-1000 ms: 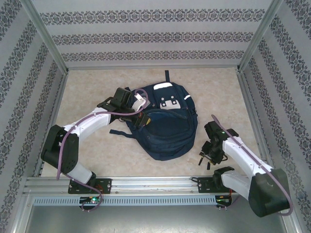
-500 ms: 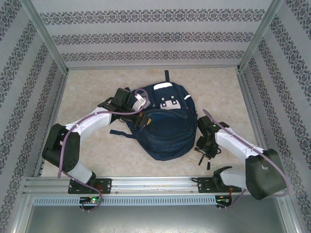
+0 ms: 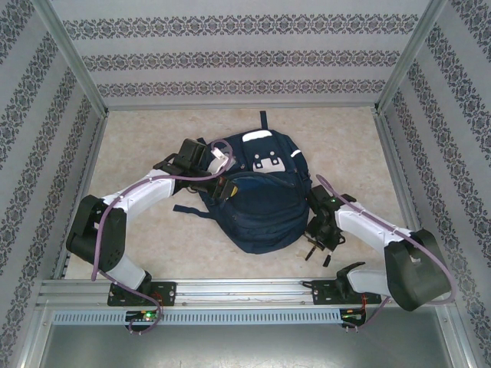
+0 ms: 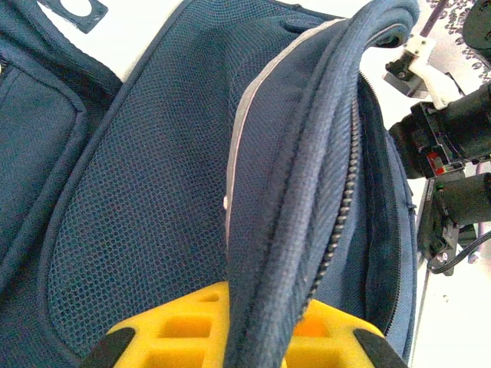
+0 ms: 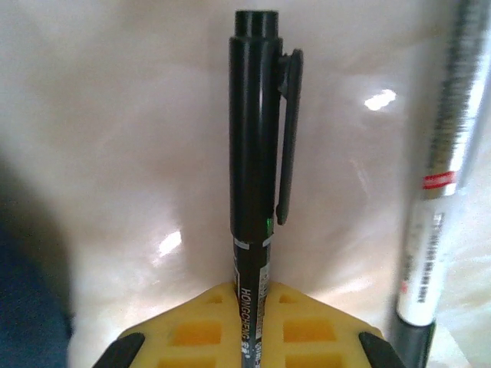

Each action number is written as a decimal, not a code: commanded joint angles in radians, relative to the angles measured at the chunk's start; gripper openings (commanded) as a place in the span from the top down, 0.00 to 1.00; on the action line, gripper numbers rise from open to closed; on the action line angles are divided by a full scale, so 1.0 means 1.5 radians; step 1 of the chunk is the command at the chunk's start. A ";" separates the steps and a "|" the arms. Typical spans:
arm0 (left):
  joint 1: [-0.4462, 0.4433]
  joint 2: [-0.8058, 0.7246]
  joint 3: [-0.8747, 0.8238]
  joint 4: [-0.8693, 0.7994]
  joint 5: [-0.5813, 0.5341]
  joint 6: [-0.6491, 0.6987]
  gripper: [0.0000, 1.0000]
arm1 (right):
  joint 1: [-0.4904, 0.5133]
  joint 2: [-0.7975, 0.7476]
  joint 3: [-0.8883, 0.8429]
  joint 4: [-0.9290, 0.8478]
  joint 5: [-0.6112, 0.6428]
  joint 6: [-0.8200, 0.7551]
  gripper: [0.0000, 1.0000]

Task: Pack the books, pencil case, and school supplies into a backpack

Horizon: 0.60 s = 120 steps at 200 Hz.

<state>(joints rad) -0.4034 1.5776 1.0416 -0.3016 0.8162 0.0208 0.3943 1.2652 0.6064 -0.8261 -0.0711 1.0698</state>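
Observation:
The navy backpack (image 3: 262,195) lies in the middle of the table with its top toward the far wall. My left gripper (image 3: 222,186) is at its upper left edge. In the left wrist view its yellow fingers (image 4: 176,326) are shut on the backpack's zipper rim (image 4: 307,192), holding the opening up. My right gripper (image 3: 317,244) is low over the table just right of the backpack. Its fingers (image 5: 192,330) are shut on a slim black pen (image 5: 257,153) that points away from the wrist. A second pen with a white section (image 5: 430,230) lies beside it. The books and the pencil case are out of view.
A loose backpack strap (image 3: 188,208) trails to the left on the table. Aluminium posts and patterned walls (image 3: 46,138) close in the sides and back. A metal rail (image 3: 245,290) runs along the near edge by the arm bases.
My right arm has moved left toward the backpack's lower right side, and its fingers have closed on the black pen. The left arm and the backpack have not moved.

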 commanded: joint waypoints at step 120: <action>0.015 -0.021 -0.046 0.177 0.082 -0.149 1.00 | 0.120 0.039 0.235 0.302 -0.069 0.384 0.78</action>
<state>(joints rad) -0.3923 1.5776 0.9955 -0.1734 0.8631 -0.1165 0.5682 1.2968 0.9489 -0.5655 -0.2142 1.4788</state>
